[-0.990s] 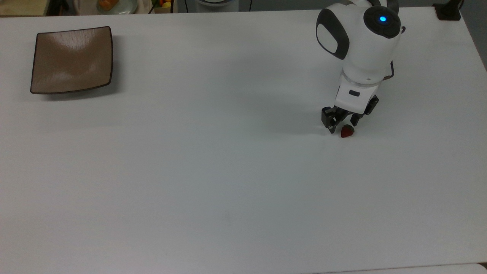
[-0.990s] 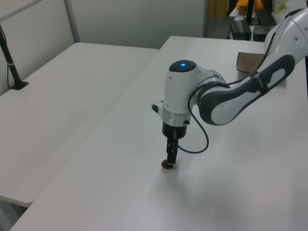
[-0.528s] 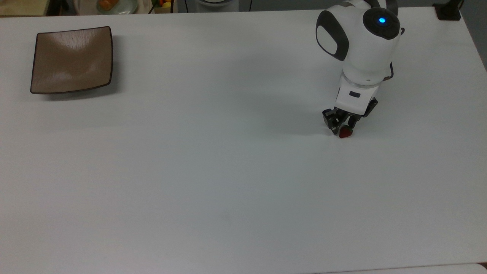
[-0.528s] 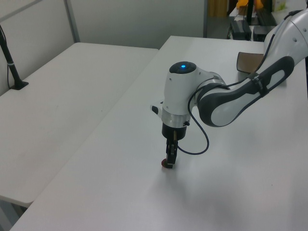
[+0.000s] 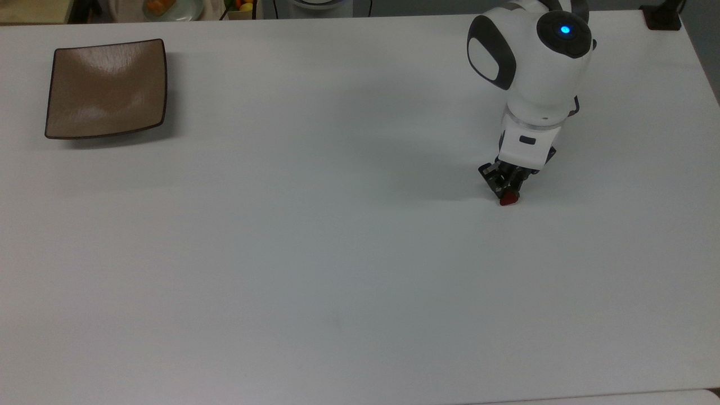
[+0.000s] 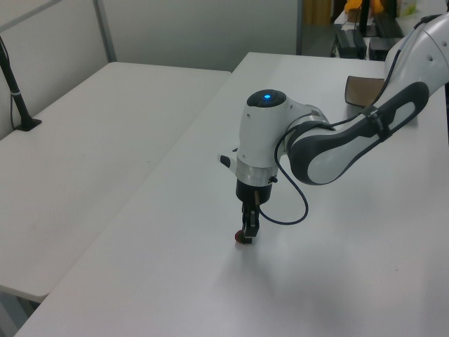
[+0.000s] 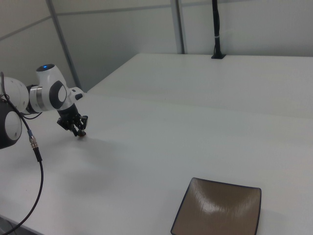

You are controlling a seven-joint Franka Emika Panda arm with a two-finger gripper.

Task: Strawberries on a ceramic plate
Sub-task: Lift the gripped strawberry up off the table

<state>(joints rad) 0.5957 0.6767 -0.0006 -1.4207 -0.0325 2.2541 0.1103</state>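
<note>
There is 1 strawberry [image 5: 509, 199], 1 ceramic plate [image 5: 107, 88], 1 gripper [image 5: 507, 191] on 1 white arm [image 5: 534, 62], and 1 white table [image 5: 315, 253] under them all. Beyond the far edge of the table in the top view stands 1 pale round dish [image 5: 169, 8] with orange food, cut off by the frame.

The strawberry is tiny and red, far smaller than the plate; its red lower end shows under the black fingertips in the top view. Its cap is hidden by the fingers. The left view shows it as a small red spot [image 6: 243, 239] at the gripper's tip [image 6: 247, 234], at table level. In the right view it is a dark speck [image 7: 81, 134] below the gripper [image 7: 78, 130].

The 2 fingers have closed to a narrow gap and hold the strawberry between them, low on the table at the top view's right, nearer the far edge than the near one.

The ceramic plate is square, glossy tan-brown, with a thin dark rim and upturned corners. It lies at the top view's far left, well apart from the strawberry, and nothing lies on it. The right view shows it near the camera [image 7: 218, 211]; the left view shows a corner of it [image 6: 363, 90] behind the arm.

The arm carries 1 blue light [image 5: 565, 28] on a dark round cap. No brand, label or writing can be read on anything.
</note>
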